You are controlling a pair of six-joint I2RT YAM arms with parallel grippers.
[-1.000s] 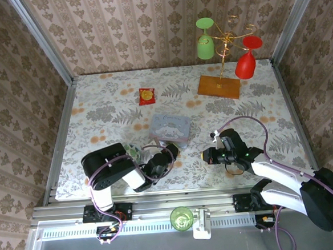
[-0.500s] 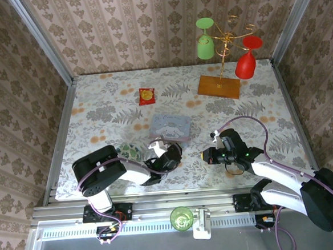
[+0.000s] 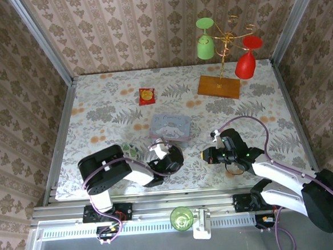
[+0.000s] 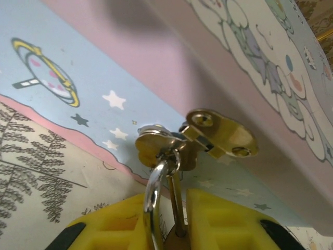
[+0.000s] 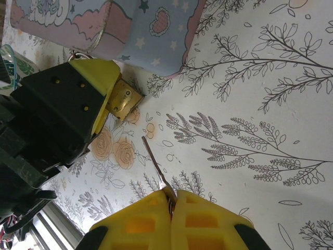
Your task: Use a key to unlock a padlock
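Step in hand: lining up the small silver-grey metal key (image 5: 154, 164) with the small brass-gold padlock (image 5: 125, 100); not yet inserted, by the look of it.
Grip, right: right pincer (image 5: 171, 200) pinched narrow on the key's head, thin blade jutting out ahead of the yellow fingertips.
Grip, left: left pincer (image 4: 178, 219) clamped on the padlock body, silvery shackle (image 4: 152, 195) rising just ahead of the pads and hooked through the brass clasp (image 4: 218, 136).
Padlock's place: ahead of the right pincer, near the key tip but apart from it, brass end poking out of the left pincer.
Next move: probably a short push forward, tip onto that exposed brass end, then a twist. Needs fine aim, since the keyhole is too small to make out.
Container: pale blue cartoon-print tin (image 3: 171, 128), just beyond both pincers, lid down and fastened by the padlock; contents hidden.
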